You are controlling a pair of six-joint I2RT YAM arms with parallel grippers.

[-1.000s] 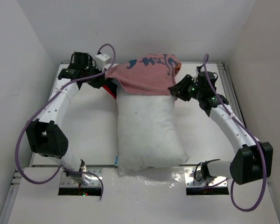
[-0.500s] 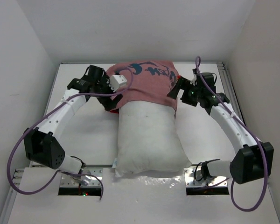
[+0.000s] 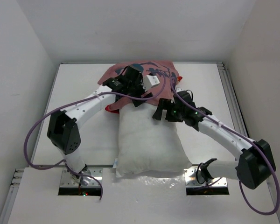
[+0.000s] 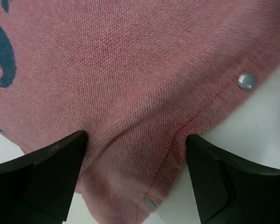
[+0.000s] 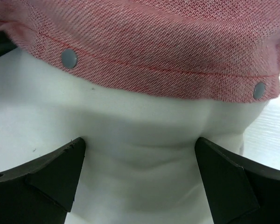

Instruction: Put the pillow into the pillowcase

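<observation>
Pillowcase (image 3: pixel 164 71) caps pillow (image 3: pixel 149 140) end.
Only wrist views show 2 snaps (image 5: pixel 69 58) each; left gripper (image 4: pixel 136 136), right gripper (image 5: pixel 140 140) jaws wide, perhaps touching fabric.

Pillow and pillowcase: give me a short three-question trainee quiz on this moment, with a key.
1. True or false: the pillowcase covers the whole pillow.
2. In its own wrist view, what fills the gap of the right gripper? A) white pillow B) red fabric C) bare table
3. Which gripper has pillowcase fabric in its gap?
Key: 1. False, only the far end is covered. 2. A. 3. The left gripper.
</observation>
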